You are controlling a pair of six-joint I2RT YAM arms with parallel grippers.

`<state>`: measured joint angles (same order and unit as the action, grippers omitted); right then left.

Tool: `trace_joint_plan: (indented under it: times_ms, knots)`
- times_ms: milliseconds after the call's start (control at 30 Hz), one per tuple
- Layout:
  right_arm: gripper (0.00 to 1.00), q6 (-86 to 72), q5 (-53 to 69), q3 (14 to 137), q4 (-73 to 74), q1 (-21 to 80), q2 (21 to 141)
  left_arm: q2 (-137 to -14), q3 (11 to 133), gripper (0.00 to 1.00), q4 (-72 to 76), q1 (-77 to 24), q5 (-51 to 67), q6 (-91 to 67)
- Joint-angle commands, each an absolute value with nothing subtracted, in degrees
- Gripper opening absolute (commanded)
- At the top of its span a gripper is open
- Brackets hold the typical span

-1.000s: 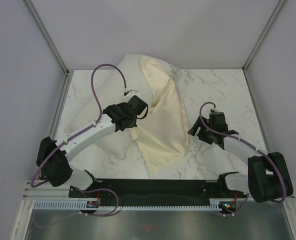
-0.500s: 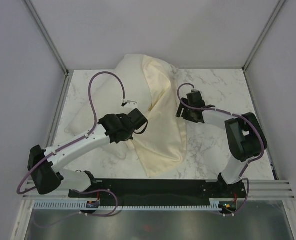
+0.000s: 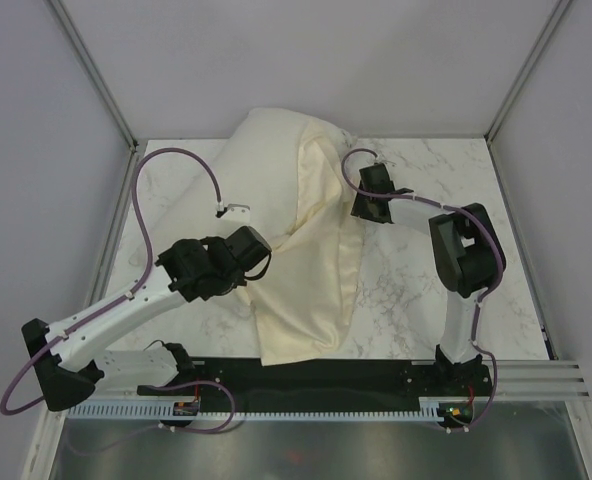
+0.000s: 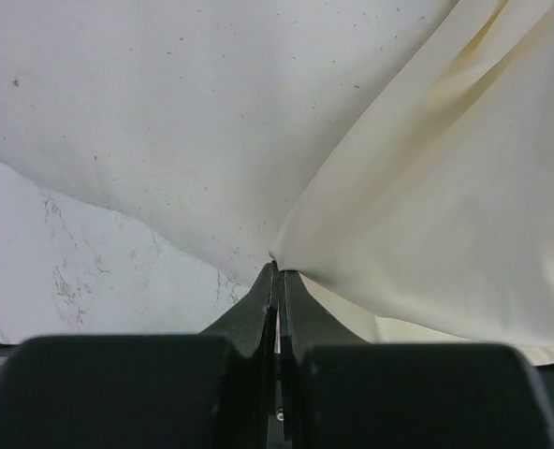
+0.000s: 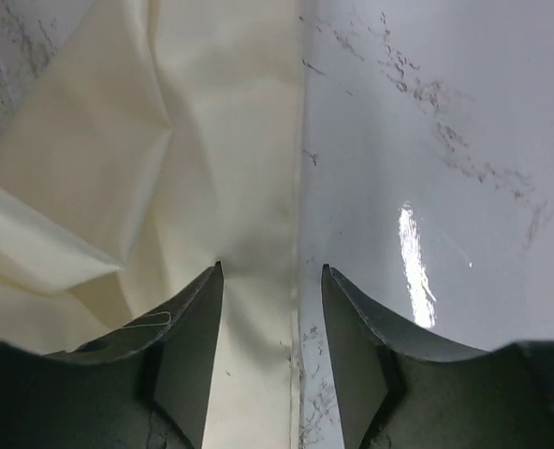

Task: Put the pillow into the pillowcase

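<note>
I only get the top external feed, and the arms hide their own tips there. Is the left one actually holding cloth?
Observer: Yes. The left wrist view shows the left gripper with jaws shut on a pinch of the pillowcase, right beside the pillow.
Operator: And the right?
Observer: The right gripper is open. The pillowcase's edge runs between its jaws, one over cloth, one over bare table.
</note>
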<state>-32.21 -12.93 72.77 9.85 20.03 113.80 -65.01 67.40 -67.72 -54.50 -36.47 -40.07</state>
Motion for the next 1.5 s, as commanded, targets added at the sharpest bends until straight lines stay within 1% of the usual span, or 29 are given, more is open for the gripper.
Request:
trace_joint_plan:
  times_ms: [0, 33, 67, 100, 167, 233, 267, 367, 467, 533, 633, 667, 700, 733, 767, 800, 933, 1000, 1033, 1067, 1100, 1133, 1267, 1300, 1333, 1367, 1400, 1433, 1467]
  knots:
    - [0.53, -31.9, -12.6, 74.7, 12.0, 20.1, 116.5, -65.5, 67.5, 0.02, -69.2, -54.8, -39.8, -42.4]
    - [0.48, -31.9, -12.4, 75.0, 12.2, 20.1, 116.7, -65.9, 67.5, 0.02, -69.2, -54.8, -39.7, -42.4]
    - [0.4, -31.7, -12.0, 75.2, 12.0, 20.1, 116.8, -66.2, 67.5, 0.02, -69.2, -54.8, -39.7, -42.4]
    - [0.35, -31.7, -12.0, 75.5, 12.1, 20.1, 116.9, -66.8, 67.3, 0.02, -69.3, -54.8, -39.7, -42.5]
    - [0.23, -31.6, -12.5, 75.9, 12.6, 20.1, 116.8, -67.1, 67.2, 0.02, -69.2, -54.8, -39.7, -42.5]
    - [0.15, -31.3, -13.6, 77.0, 13.8, 20.0, 116.7, -67.6, 67.2, 0.02, -69.0, -54.8, -39.7, -42.7]
    - [0.0, -31.4, -15.5, 77.5, 14.6, 19.3, 116.6, -67.8, 67.1, 0.02, -68.8, -54.8, -39.7, -42.6]
    - [0.0, -33.0, -14.6, 77.6, 16.1, 15.4, 115.0, -68.9, 66.7, 0.02, -66.6, -54.8, -38.9, -41.6]
    - [0.0, -35.9, -15.2, 73.8, 16.0, 9.6, 110.6, -71.2, 66.4, 0.02, -63.5, -54.8, -37.8, -40.5]
    - [0.0, -37.4, -18.3, 68.2, 15.1, 6.7, 107.2, -72.5, 66.0, 0.02, -59.0, -54.8, -36.9, -39.4]
    - [0.0, -41.6, -23.5, 57.9, 12.8, 0.6, 97.4, -75.8, 65.3, 0.02, -53.7, -54.8, -33.9, -36.9]
    - [0.0, -42.7, -25.6, 55.1, 12.2, -1.9, 91.2, -77.2, 65.4, 0.02, -50.7, -54.8, -32.2, -36.4]
    - [0.0, -44.9, -27.6, 50.3, 11.9, -2.6, 88.0, -79.7, 65.6, 0.02, -48.9, -54.8, -31.4, -35.4]
    - [0.0, -45.6, -31.3, 48.4, 11.8, -3.2, 84.9, -81.4, 65.8, 0.02, -47.6, -54.8, -30.5, -35.0]
    - [0.0, -46.1, -32.8, 46.5, 11.8, -3.9, 79.1, -83.0, 66.7, 0.02, -46.0, -54.8, -29.7, -34.7]
    - [0.0, -47.8, -34.2, 43.6, 12.6, -4.3, 76.3, -86.1, 67.3, 0.02, -45.5, -54.8, -29.4, -34.5]
    - [0.0, -50.2, -38.8, 39.7, 15.8, -6.1, 62.4, -91.5, 70.1, 0.02, -43.5, -54.9, -29.3, -33.9]
    - [0.06, -50.4, -40.5, 40.2, 18.7, -6.2, 59.5, -92.6, 70.5, 0.02, -42.8, -55.2, -29.0, -33.5]
    - [0.37, -49.9, -41.2, 40.6, 19.8, -6.2, 58.5, -92.9, 70.5, 0.02, -42.7, -55.3, -28.7, -33.4]
    - [0.63, -49.1, -41.5, 41.3, 20.6, -6.2, 57.2, -92.8, 70.3, 0.03, -42.5, -55.5, -28.6, -33.2]
    - [0.82, -48.4, -41.7, 42.9, 22.4, -6.2, 56.9, -92.7, 70.1, 0.04, -42.5, -55.6, -28.5, -32.9]
    - [0.92, -47.3, -41.8, 43.8, 23.3, -6.2, 56.5, -92.0, 69.9, 0.05, -42.6, -55.8, -28.5, -32.7]
    - [0.93, -43.2, -38.9, 47.2, 24.0, -6.2, 55.9, -89.7, 68.2, 0.17, -42.8, -55.9, -29.0, -31.8]
    - [0.93, -42.4, -37.5, 48.2, 23.0, -6.2, 56.0, -89.3, 67.9, 0.37, -42.9, -55.9, -29.4, -31.7]
    - [0.9, -40.7, -32.1, 48.3, 21.2, -6.2, 56.4, -88.8, 67.3, 0.49, -42.8, -55.9, -29.7, -31.7]
    - [0.87, -36.0, -27.4, 48.2, 18.6, -6.2, 57.7, -87.5, 67.1, 0.68, -42.9, -55.9, -30.5, -31.9]
    - [0.86, -34.4, -22.5, 48.6, 15.0, -6.2, 59.0, -86.8, 66.9, 0.75, -42.9, -55.9, -30.9, -31.9]
    - [0.84, -33.8, -12.6, 49.1, 13.9, -6.1, 62.5, -86.2, 66.9, 0.8, -43.4, -56.0, -31.2, -31.7]
    - [0.83, -31.9, -7.6, 50.1, 11.1, -5.5, 64.6, -85.1, 67.0, 0.88, -43.8, -55.7, -31.6, -31.2]
